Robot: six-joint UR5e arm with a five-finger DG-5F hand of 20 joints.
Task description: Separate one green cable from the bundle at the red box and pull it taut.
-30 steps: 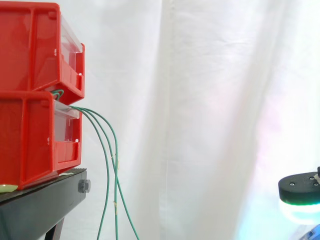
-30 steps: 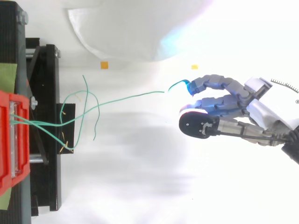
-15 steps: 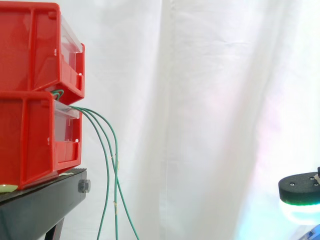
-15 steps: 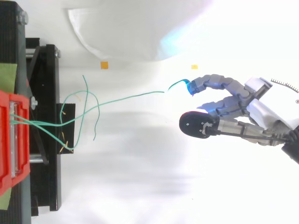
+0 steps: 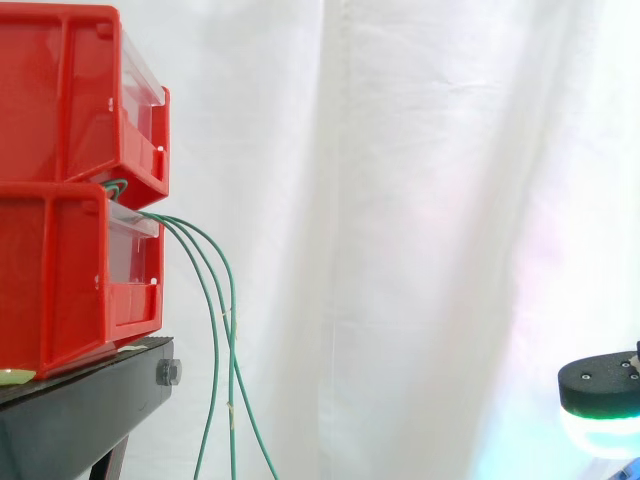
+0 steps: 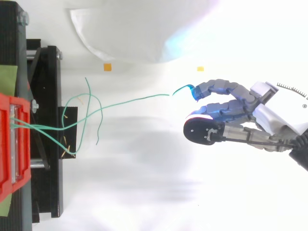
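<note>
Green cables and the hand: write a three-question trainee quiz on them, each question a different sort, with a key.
1. Fill in: in the top view the hand reaches in from the ___ edge.
2. Choose one: in the side view the green cables leave the stacked red bins at A) the very top, B) the top front of the lower bin, C) the back.
3. True or false: in the top view the long green cable runs dead straight and taut from the bins towards the hand.

Key: 1 right. 2 B. 3 false; it runs in slack curves.
</note>
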